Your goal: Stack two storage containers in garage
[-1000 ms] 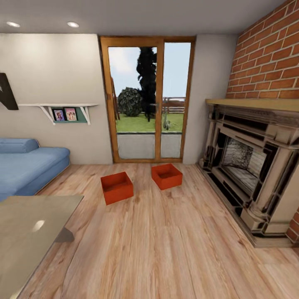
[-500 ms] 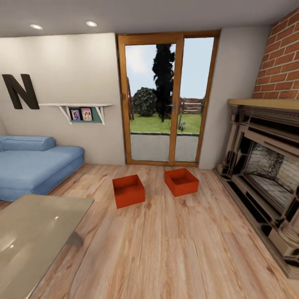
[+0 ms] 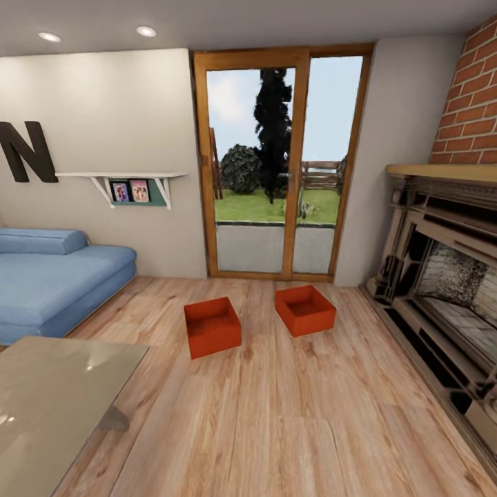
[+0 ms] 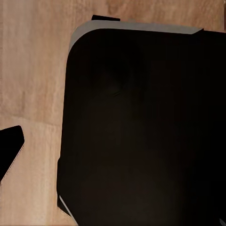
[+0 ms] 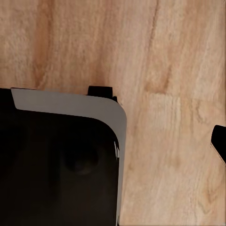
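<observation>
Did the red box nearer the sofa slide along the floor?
No. The box nearer the sofa keeps its spot before the glass door and beside the other box; the camera moved.

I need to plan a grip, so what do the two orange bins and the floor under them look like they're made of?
The two storage containers look like matte orange-red plastic: uniform colour, thin walls, no gloss. The floor looks like light wood planks with a satin finish: visible grain and seams.

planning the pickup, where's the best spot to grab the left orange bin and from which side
Take the left storage container by its thin upright rim, coming down from above: it sits open-top and level on the wood floor, so a wall can slip between the tool's fingers. The near long wall faces the robot with bare floor in front. The right storage container stands apart, so it shouldn't interfere.
</observation>
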You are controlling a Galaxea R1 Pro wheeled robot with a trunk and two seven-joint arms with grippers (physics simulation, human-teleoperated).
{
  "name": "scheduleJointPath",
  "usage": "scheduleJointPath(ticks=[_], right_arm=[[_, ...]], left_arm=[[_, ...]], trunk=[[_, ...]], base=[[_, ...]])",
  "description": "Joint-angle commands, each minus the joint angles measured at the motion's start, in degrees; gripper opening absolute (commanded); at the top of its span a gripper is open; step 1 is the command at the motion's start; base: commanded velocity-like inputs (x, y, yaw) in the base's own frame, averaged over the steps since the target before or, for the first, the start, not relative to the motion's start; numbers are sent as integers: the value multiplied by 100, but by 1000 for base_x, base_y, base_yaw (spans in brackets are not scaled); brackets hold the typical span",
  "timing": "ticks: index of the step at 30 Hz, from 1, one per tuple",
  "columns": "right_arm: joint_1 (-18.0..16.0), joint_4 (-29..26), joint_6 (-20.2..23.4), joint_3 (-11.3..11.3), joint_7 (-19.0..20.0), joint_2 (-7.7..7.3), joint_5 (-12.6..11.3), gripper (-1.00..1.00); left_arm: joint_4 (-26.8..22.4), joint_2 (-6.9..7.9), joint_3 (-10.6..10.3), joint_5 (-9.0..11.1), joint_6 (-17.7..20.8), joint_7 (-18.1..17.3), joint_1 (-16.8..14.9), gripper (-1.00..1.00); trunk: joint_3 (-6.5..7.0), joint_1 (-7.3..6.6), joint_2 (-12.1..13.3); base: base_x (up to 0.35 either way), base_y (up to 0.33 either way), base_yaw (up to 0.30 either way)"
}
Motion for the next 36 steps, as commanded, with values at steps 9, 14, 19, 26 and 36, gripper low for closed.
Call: scheduleJointPath(ticks=[9,14,19,26,36], right_arm=[[-2,-8,-14,38,13,-5,-66,100],[-2,-8,-14,42,13,-4,-53,100],[-2,-8,-14,42,13,-4,-47,100],[-2,-8,-14,42,13,-7,-47,100],[-2,-8,-20,42,13,-3,-61,100]], left_arm=[[1,-1,3,48,-15,8,-2,100],[1,-2,7,48,-15,8,-2,100],[1,0,7,48,-15,8,-2,100],[1,-2,6,48,-15,8,-2,100],[1,-2,5,48,-15,8,-2,100]], trunk=[[-6,3,-2],[-6,3,-2],[-6,3,-2],[-6,3,-2],[-6,3,-2]], base=[[322,0,0],[322,-1,0],[321,-58,0],[318,-105,0],[317,-111,76]])
